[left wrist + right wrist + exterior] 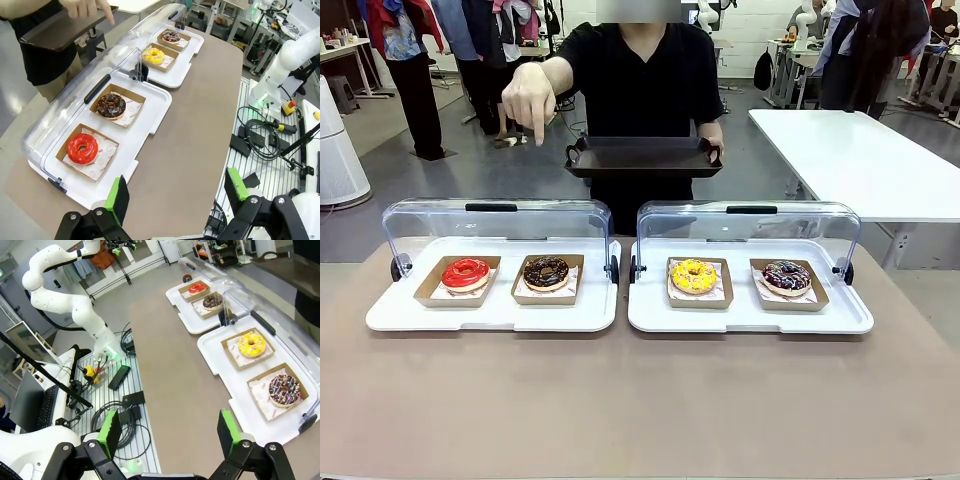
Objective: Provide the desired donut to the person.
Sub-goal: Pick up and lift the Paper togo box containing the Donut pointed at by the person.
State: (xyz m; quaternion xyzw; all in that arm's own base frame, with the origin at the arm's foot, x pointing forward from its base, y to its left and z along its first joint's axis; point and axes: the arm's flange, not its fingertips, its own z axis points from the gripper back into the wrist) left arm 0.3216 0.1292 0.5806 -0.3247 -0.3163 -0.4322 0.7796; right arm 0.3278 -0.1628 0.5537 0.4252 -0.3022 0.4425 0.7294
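Observation:
Four donuts sit in paper trays: red [466, 273] and chocolate [547, 271] in the left case, yellow [694, 276] and sprinkled chocolate [786, 276] in the right case. The person [640, 70] stands at the far side holding a dark tray [643, 157] in one hand. The other hand [528, 100] points an index finger down over the left case, roughly above the chocolate donut [111, 105]. My left gripper [176, 195] hangs open above the table's near edge, well short of the red donut [82, 148]. My right gripper [169, 432] is open, well away from the sprinkled donut [285, 389].
Both white display cases [380, 318] [855, 322] have their clear lids [490, 222] raised toward the person. Bare brown tabletop [640, 400] lies between the cases and my side. A white table [860, 150] stands at the back right.

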